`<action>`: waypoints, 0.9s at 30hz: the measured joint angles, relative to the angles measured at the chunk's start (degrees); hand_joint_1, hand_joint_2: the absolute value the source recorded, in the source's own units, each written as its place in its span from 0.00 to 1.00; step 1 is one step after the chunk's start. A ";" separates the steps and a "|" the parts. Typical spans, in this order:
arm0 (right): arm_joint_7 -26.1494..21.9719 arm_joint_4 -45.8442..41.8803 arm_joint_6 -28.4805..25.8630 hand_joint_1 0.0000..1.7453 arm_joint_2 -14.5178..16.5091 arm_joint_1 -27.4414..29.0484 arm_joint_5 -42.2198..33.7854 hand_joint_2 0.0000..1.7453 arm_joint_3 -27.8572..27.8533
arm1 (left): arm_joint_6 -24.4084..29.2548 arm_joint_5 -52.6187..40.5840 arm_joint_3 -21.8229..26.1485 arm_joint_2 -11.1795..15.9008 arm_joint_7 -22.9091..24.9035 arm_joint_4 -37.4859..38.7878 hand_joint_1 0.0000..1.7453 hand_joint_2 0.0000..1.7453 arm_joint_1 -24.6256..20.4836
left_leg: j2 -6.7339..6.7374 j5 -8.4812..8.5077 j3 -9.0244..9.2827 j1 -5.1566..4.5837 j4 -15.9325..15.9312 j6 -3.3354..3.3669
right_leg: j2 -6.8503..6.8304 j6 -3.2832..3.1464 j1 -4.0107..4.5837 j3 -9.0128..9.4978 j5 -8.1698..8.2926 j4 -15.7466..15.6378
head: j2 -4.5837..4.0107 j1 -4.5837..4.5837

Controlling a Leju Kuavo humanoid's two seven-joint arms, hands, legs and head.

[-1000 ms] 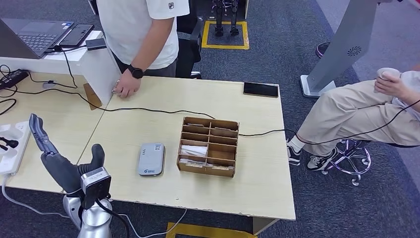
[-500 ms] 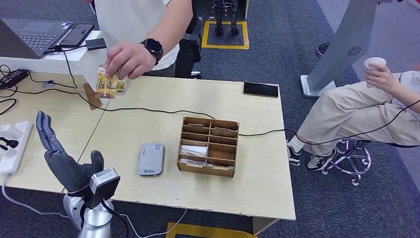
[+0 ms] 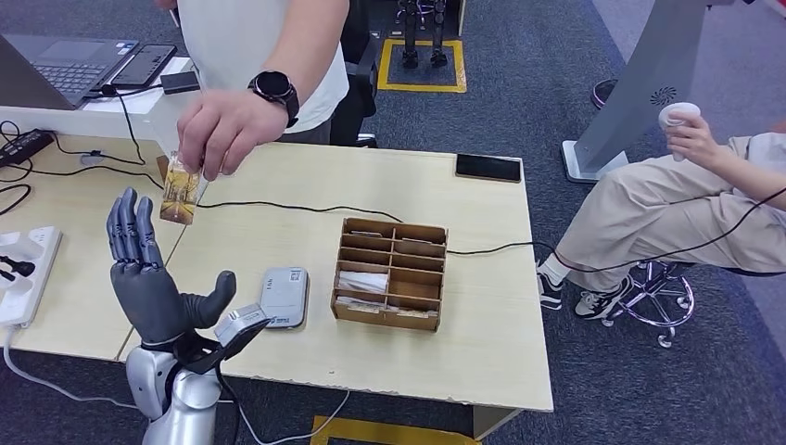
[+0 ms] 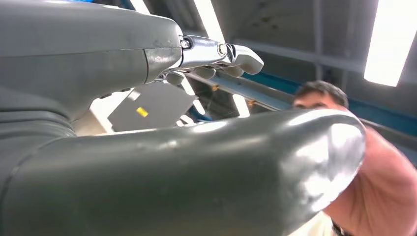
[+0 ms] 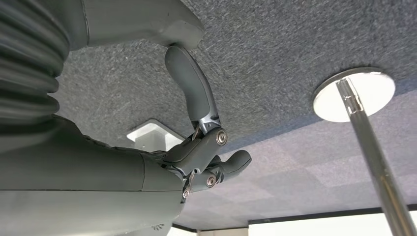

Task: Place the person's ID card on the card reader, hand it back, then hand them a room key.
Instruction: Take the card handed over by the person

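A person's hand (image 3: 222, 125) holds an ID card (image 3: 179, 196) with a yellowish picture just above the table's left part. My left hand (image 3: 153, 278) is raised fingertips up right below and beside the card, fingers spread and holding nothing. The fingertips (image 3: 130, 211) stand a short way left of the card, apart from it. The grey card reader (image 3: 283, 297) lies flat on the table, right of my left hand. A wooden compartment box (image 3: 391, 274) with white cards in it sits right of the reader. My right hand (image 5: 196, 147) hangs over carpet, fingers loosely curled, nothing in it.
A black cable (image 3: 278, 206) runs across the table behind the box. A black phone (image 3: 488, 167) lies at the far right edge. A white power strip (image 3: 23, 269) sits at the left. A seated person (image 3: 686, 204) is to the right of the table (image 3: 482, 306).
My left hand shifted and turned a little with fingers spread. The person lifted the card off the table and brought it down toward my left hand.
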 joint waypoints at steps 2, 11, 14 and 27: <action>-0.16 0.19 0.00 0.00 0.00 -0.02 0.21 1.00 0.00 | 0.01 -3.18 0.13 0.00 1.41 0.54 0.00 0.00 -0.68 | 0.00 0.00 0.00 0.00 0.00 0.00 | 0.00 0.00 0.00 0.00 0.00 0.00 | 0.00 -0.01; -1.01 0.76 0.00 0.00 0.00 -0.09 1.07 1.00 0.00 | 0.04 -12.48 1.09 -0.17 6.35 4.17 0.00 0.00 -5.02 | -0.01 0.00 -0.01 0.00 0.00 0.00 | -0.01 0.00 0.00 0.00 0.00 0.00 | 0.00 -0.01; -1.23 0.98 0.00 0.00 0.00 -0.13 1.35 1.00 0.00 | 0.04 -14.33 1.55 -0.42 6.83 5.68 0.00 0.00 -6.73 | -0.01 0.00 -0.01 0.00 0.00 0.00 | -0.01 0.00 0.00 0.00 0.00 0.00 | 0.00 -0.01; -2.09 1.37 0.00 0.00 0.00 -0.23 2.14 1.00 0.00 | 0.08 -15.76 5.84 -1.16 4.27 7.30 0.00 0.00 -10.63 | -0.02 0.00 -0.04 0.01 0.00 0.00 | -0.02 0.00 0.00 0.00 0.00 0.01 | 0.00 -0.01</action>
